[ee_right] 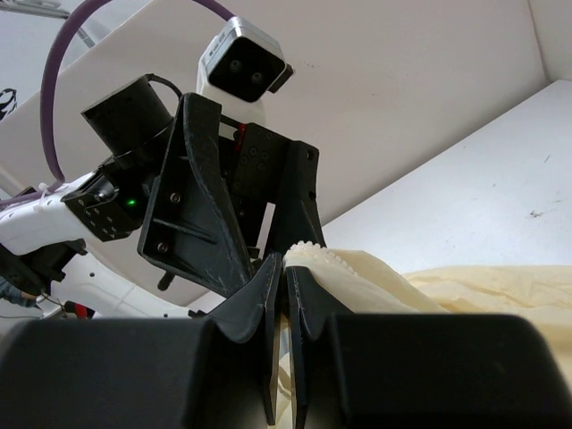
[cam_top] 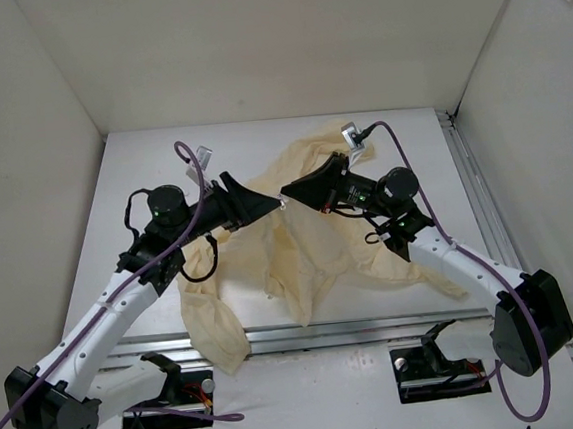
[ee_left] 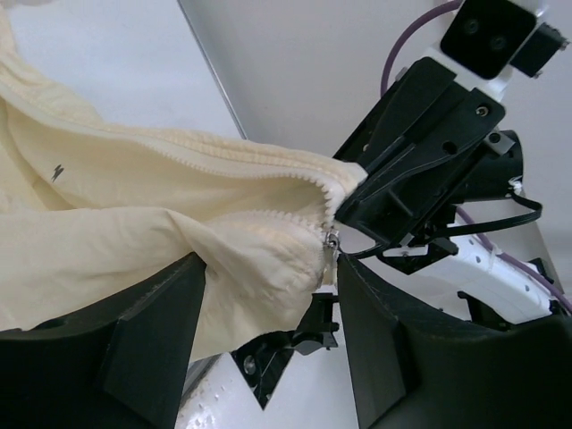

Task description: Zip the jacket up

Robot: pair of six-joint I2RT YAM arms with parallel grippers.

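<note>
Cream jacket [cam_top: 310,258] hangs crumpled from the slider [ee_left: 332,243] down onto the table [cam_top: 162,165], its sleeves trailing from there toward the arm bases. Right gripper [ee_left: 350,189] sits just past the slider, fingers pressed together on the fabric edge at the end of the teeth [ee_left: 268,164]. This grip appears to act as an anchor, holding the zipper line taut and off the table. Left gripper [ee_left: 268,268] faces it from the slider's other side, its fingers [ee_left: 152,331] spread with the slider and a fold of cloth between them, not yet clamped on either. Seen from above, the two grippers meet tip to tip at the slider, so one can hold while the other pulls. Judging by the parted teeth beyond the slider, the zipper is barely started. The next move calls for closing on the small pull without catching loose cloth.
</note>
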